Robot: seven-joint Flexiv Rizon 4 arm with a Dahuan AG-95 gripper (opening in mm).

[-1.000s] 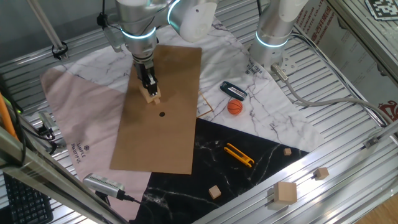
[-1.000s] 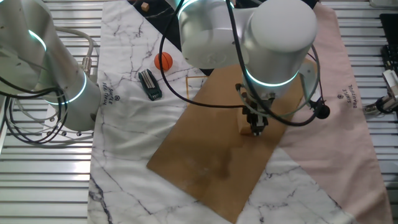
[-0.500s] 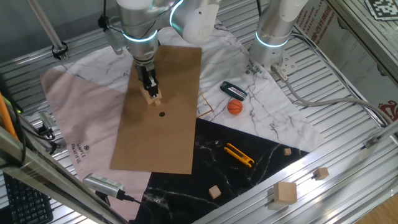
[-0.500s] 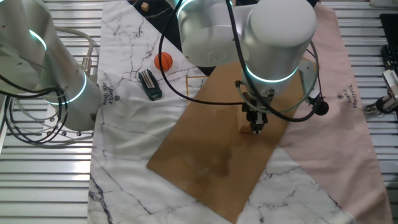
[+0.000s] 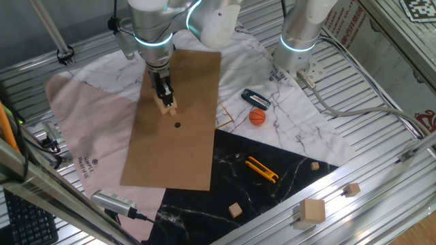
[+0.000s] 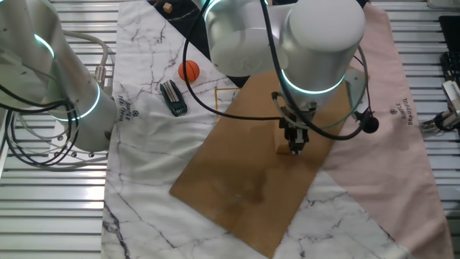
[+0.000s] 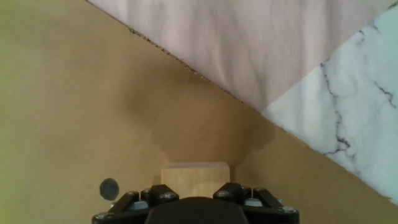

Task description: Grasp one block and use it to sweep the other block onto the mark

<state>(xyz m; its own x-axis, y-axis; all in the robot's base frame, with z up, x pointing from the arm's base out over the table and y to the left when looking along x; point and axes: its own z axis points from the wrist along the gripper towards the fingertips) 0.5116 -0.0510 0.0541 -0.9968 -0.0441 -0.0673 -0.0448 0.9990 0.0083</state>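
While my gripper [image 5: 165, 103] is clamping the larger block [image 7: 195, 179] at frame bottom, I'm keeping it low, still, with the mark [image 7: 109, 188] lower left; tiny cube unseen.

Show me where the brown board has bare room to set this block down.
The gripper holds the block near the dot; that spot is tight. The board looks bare from below the dot down to its near edge by the black cloth. Beyond the board's right edge it's crowded: ball, black clip.

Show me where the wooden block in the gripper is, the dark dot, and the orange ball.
Wooden block [image 7: 195, 180], hand view, its top face.
Dark dot [image 5: 177, 124], one fixed view, its centre.
Orange ball [image 5: 257, 117], one fixed view, its middle.
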